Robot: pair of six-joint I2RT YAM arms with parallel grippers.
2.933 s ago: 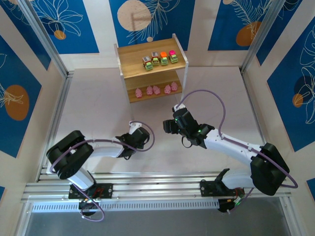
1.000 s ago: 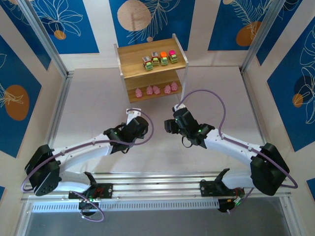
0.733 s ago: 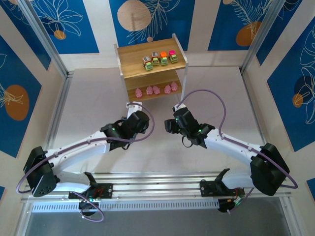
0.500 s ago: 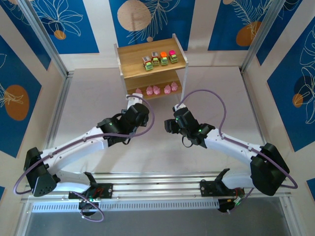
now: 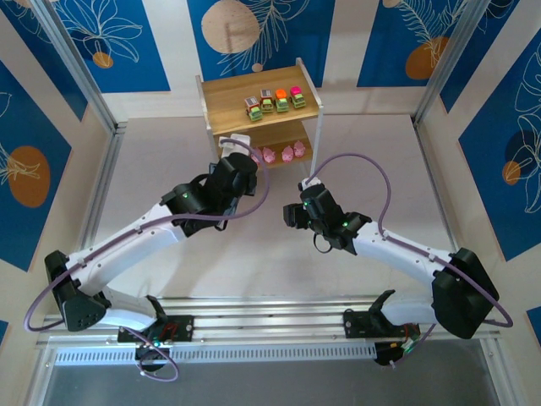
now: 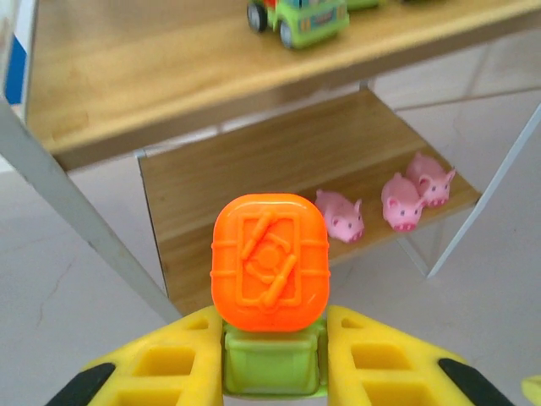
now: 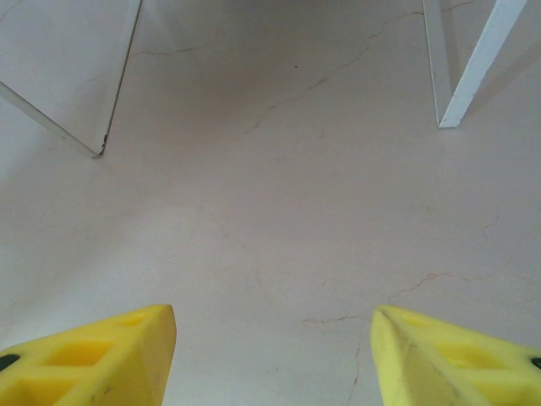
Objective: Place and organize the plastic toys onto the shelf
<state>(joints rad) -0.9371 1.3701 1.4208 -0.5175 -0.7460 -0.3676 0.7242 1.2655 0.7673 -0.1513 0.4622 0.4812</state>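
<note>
Now mid-carry: left fingers (image 6: 190, 351) grasp orange-topped toy (image 6: 270, 262), shelf (image 6: 279, 161) just ahead; right fingers (image 7: 101, 355) spread, empty. Next move likely needs a lift to the top board (image 6: 152, 76), beside the green toys (image 6: 297, 19).

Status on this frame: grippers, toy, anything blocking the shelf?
Left gripper shut on orange-topped green toy, facing shelf. Right gripper open, empty, above table. Pink pigs on lower board, four blocky toys up top. Nothing between toy and shelf.

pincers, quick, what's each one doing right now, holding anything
Left pincer: shut on the orange-top toy.
Right pincer: open, holding nothing.
</note>
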